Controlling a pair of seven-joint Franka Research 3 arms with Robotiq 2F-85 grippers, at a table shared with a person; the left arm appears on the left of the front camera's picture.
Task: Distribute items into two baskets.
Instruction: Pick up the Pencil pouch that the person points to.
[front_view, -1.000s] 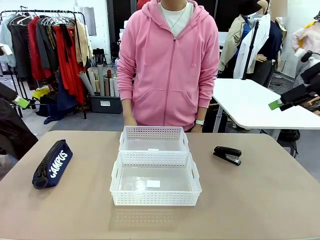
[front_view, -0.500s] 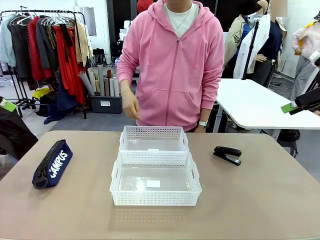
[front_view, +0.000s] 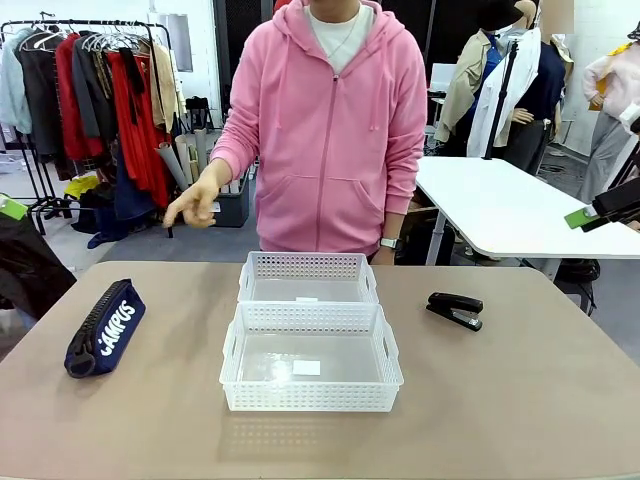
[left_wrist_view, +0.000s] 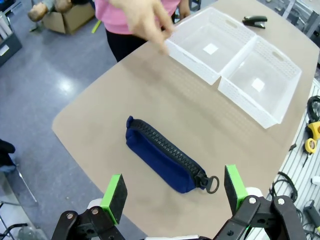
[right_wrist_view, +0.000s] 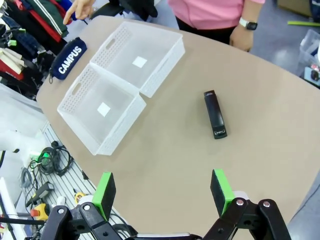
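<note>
Item count: two baskets, one pouch, one stapler, two grippers, one person.

**Baskets.** Both baskets are alike: white, translucent plastic, rectangular, with lattice-perforated walls, a cut-out handle in each short side and a small white label on the floor. They stand at the middle of the table, long sides touching. The near basket lies on the robot's side, the far basket on the person's side. Both are empty.

**Pouch.** The pouch is navy blue, soft, long and rounded, with white "CAMPUS" lettering and a black zip ending in a ring pull. It lies on the table at the robot's left, well apart from the baskets.

**Stapler.** The stapler is black, hard, narrow and glossy. It lies on the table at the robot's right, near the far basket but not touching it.

**Table.** The top is tan, matte and smooth, with rounded corners.

**Grippers.** The left gripper hangs high above the pouch, its green pads spread wide and holding nothing. The right gripper hangs high over the stapler's side of the table, fingers likewise spread wide and empty.

**Person.** The person stands at the far edge in a pink zipped hoodie. One hand is raised off the table toward the pouch's side, a finger extended downward.
</note>
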